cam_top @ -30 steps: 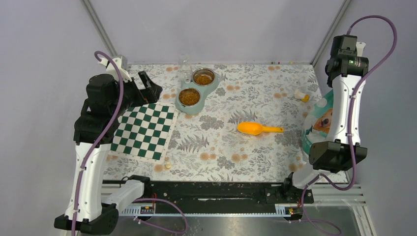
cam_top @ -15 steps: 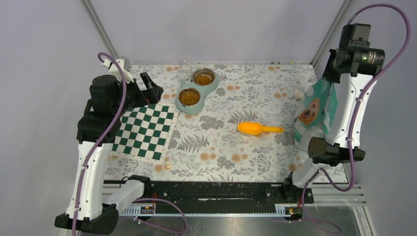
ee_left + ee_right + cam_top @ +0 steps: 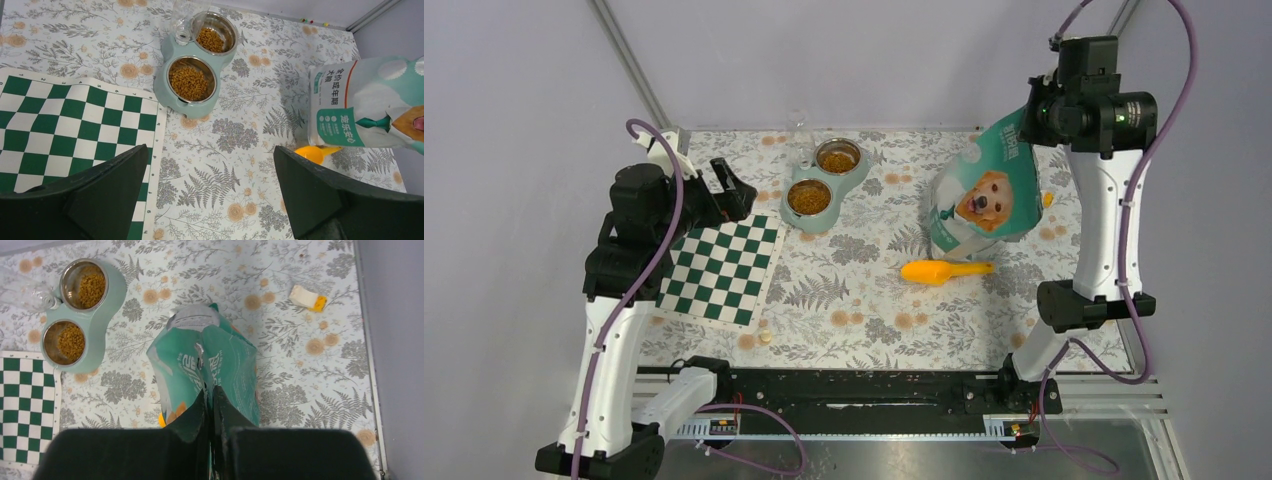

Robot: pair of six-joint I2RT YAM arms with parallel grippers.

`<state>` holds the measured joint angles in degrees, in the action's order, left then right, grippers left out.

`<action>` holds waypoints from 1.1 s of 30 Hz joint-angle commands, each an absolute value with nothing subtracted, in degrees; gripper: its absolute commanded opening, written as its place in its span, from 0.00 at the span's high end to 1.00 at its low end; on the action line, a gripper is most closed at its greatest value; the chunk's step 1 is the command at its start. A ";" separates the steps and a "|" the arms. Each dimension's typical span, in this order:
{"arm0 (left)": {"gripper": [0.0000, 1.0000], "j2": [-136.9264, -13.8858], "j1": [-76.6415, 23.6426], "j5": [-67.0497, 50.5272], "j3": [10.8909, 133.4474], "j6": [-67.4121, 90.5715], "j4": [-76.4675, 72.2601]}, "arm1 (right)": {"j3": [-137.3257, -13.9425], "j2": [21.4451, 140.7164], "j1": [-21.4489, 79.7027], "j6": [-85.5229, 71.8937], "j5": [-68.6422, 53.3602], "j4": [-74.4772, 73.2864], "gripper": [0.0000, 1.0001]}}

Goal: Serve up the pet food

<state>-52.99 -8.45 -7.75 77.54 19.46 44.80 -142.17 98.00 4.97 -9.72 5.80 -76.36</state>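
Observation:
My right gripper (image 3: 210, 392) is shut on the top edge of the teal-and-white dog pouch (image 3: 980, 200) and holds it hanging above the table, right of the bowls; the pouch also shows in the right wrist view (image 3: 205, 365) and the left wrist view (image 3: 370, 102). The pale green double bowl (image 3: 824, 182) holds orange-brown kibble (image 3: 808, 198) in both steel cups. My left gripper (image 3: 212, 195) is open and empty, high over the chessboard's right edge, its fingers (image 3: 729, 185) left of the bowls.
An orange scoop (image 3: 934, 270) lies on the floral mat just below the pouch. A green-and-white chessboard mat (image 3: 719, 265) lies at the left. A small white-and-yellow piece (image 3: 308, 297) lies at the back right. A clear bottle (image 3: 184, 22) stands on the bowl unit.
My right arm has lifted the pouch from the right edge and swung it left and back, toward the bowls. The left arm has barely moved.

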 commanded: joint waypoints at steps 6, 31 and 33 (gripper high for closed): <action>0.01 -52.16 -8.53 -6.48 76.89 18.57 41.38 | -145.11 96.84 11.75 -13.42 11.80 -52.89 1.00; 0.01 -51.99 -8.58 -5.34 77.05 17.67 41.37 | -146.45 96.57 33.48 -27.30 31.67 -53.45 1.00; 0.01 -51.50 -8.53 -5.05 76.91 17.62 41.21 | -144.53 95.71 34.98 -28.12 32.59 -52.82 1.00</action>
<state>-52.93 -8.45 -6.61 76.73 18.31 44.25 -142.08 105.27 32.10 -24.80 23.66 -73.49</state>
